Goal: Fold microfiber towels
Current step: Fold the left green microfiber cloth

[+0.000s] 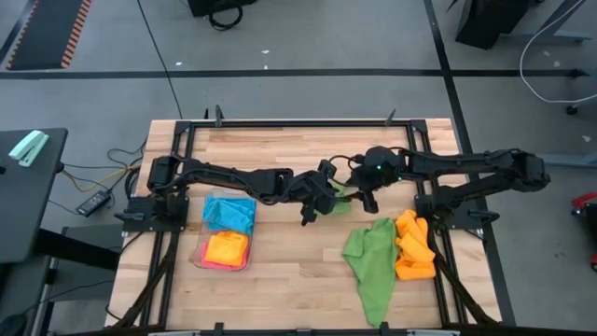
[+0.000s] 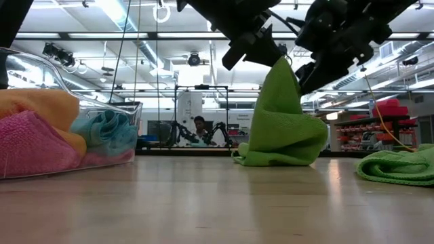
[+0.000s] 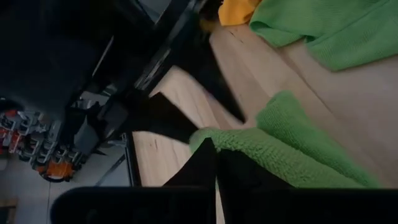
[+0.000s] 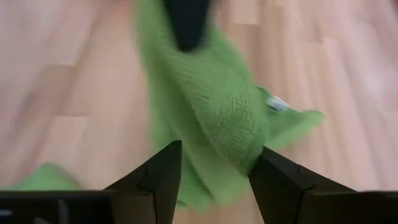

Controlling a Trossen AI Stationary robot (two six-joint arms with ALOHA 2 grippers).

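Observation:
A green microfiber towel (image 2: 281, 122) stands drawn up into a peak at mid-table, its lower part bunched on the wood (image 2: 274, 157). My left gripper (image 3: 216, 146) reaches in from the table's left and is shut on the towel's top. My right gripper (image 4: 217, 152) comes from the right and is open, with its fingers on either side of the towel's raised part. In the high view the two grippers (image 1: 322, 194) (image 1: 366, 198) meet over this towel (image 1: 341, 203). A second green towel (image 1: 371, 266) lies crumpled near the right front. My left gripper pinches the green towel's upper edge (image 3: 208, 138) between its two fingers, slanting down from the table's left. The towel hangs below the fingers as a cone, and its lower part rests on the table. Whether my right gripper's fingers (image 4: 273, 171) touch the towel I cannot tell.
A clear tray (image 1: 201, 259) at the left front holds a blue towel (image 1: 229, 213), an orange one (image 1: 227, 247) and a pink one (image 2: 27, 146). Orange towels (image 1: 413, 247) are piled at the right edge. Bare wood lies between the tray and the green towels.

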